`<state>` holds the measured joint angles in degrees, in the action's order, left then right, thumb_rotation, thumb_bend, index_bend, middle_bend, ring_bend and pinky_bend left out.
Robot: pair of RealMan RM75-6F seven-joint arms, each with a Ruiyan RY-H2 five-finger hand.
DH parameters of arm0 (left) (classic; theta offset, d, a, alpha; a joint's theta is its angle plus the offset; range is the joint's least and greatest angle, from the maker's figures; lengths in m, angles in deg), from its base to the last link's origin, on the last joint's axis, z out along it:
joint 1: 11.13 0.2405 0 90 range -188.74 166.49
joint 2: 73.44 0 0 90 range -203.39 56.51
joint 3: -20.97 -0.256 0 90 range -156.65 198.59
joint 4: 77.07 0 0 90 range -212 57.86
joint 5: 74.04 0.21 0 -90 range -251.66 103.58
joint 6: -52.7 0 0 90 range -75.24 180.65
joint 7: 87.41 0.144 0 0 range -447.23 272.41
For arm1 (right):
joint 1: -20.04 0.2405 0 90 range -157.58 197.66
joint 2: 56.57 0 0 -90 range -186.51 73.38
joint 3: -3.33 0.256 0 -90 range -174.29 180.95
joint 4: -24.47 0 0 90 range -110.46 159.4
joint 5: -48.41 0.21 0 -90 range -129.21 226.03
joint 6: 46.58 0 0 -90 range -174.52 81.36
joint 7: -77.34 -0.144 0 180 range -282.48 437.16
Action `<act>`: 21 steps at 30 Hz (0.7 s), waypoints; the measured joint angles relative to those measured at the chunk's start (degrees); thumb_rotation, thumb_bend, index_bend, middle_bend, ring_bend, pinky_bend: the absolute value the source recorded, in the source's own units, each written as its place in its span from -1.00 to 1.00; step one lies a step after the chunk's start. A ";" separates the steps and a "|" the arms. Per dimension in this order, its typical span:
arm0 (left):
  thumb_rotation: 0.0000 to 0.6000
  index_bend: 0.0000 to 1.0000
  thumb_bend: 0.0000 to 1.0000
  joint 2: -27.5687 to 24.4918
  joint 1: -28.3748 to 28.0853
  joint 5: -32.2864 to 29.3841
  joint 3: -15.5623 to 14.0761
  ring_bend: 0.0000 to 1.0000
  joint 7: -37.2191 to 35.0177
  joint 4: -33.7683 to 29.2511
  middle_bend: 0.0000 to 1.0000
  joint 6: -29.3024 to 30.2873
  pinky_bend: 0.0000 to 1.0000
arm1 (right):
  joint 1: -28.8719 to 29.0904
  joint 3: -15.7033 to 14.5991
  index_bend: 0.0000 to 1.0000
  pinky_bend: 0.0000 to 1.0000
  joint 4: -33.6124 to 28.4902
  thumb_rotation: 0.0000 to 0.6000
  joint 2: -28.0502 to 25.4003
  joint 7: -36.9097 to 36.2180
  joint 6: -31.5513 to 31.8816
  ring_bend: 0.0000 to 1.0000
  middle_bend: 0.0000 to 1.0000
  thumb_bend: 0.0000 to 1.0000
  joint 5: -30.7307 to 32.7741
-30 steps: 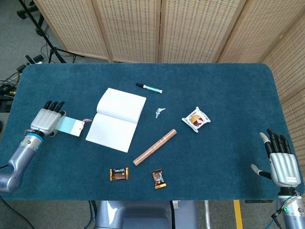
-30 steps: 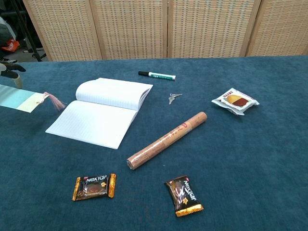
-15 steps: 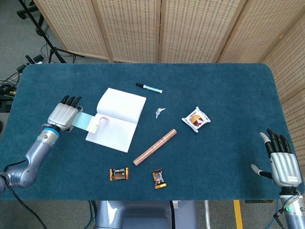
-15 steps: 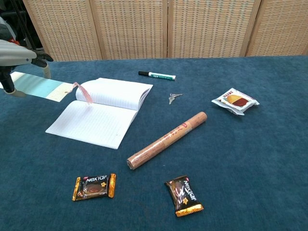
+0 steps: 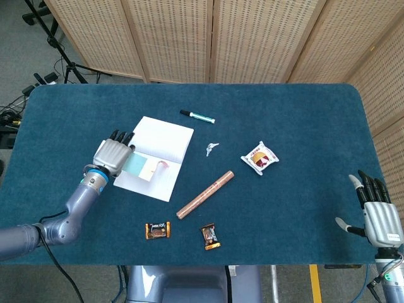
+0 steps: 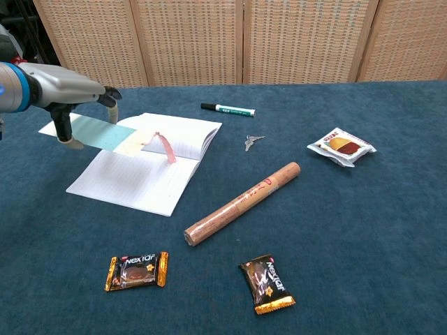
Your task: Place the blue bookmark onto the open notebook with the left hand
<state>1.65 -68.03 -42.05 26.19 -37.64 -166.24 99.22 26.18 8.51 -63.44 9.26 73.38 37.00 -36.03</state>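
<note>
My left hand [image 5: 112, 153] grips the blue bookmark [image 6: 105, 133] by its near end and holds it over the open notebook [image 5: 154, 158], the strip reaching across the left edge of the pages; in the chest view its far end and pink tassel [image 6: 165, 146] hang above the fold, and I cannot tell whether the tassel touches the paper. The notebook lies flat on the blue table [image 5: 290, 120]. Below it, toward my side, a Nextar chocolate bar [image 6: 137, 271] sits in its dark wrapper. Beyond the notebook's far right corner lies a green-and-white marker [image 5: 197, 116] with a black cap. A long brown paper-wrapped roll [image 6: 242, 202] lies diagonally just right of the notebook, apart from it, and a second Nextar bar [image 6: 267, 284] rests near the roll's lower end. A small set of keys [image 5: 211, 148] lies between marker and roll. Further right sits a white snack packet [image 5: 260, 158] with a red and yellow print. At the far right, over the table's near corner, my right hand [image 5: 377, 214] holds nothing, fingers straight and spread, thumb out to the side.
</note>
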 measured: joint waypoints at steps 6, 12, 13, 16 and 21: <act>1.00 -0.32 -0.46 4.11 -4.71 -8.12 -1.48 -1.00 4.90 0.22 -1.00 2.16 -1.00 | -0.27 -0.05 -1.00 -1.00 0.40 1.00 -0.40 -1.70 0.42 -1.00 -1.00 -0.64 -0.37; 1.00 -0.32 -0.46 6.30 -7.34 -12.19 -2.49 -1.00 5.81 1.60 -1.00 2.69 -1.00 | -0.12 -0.13 -1.00 -1.00 0.57 1.00 -0.50 -2.42 0.01 -1.00 -1.00 -0.64 -0.48; 1.00 -0.32 -0.46 6.66 -7.65 -12.27 -2.79 -1.00 5.97 1.94 -1.00 2.73 -1.00 | -0.09 -0.14 -1.00 -1.00 0.59 1.00 -0.50 -2.49 -0.03 -1.00 -1.00 -0.64 -0.51; 1.00 -0.32 -0.46 7.23 -8.10 -12.52 -3.14 -1.00 6.14 2.48 -1.00 2.83 -1.00 | -0.03 -0.17 -1.00 -1.00 0.69 1.00 -0.49 -2.60 -0.10 -1.00 -1.00 -0.64 -0.61; 1.00 -0.32 -0.46 8.63 -8.65 -13.11 -3.58 -1.00 6.31 4.29 -1.00 2.91 -1.00 | -0.07 -0.16 -1.00 -1.00 0.88 1.00 -0.52 -3.23 -0.07 -1.00 -1.00 -0.64 -0.57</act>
<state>10.28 -76.68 -55.15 22.62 -31.33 -161.96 102.13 26.11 8.35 -62.56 8.74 70.15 36.94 -36.61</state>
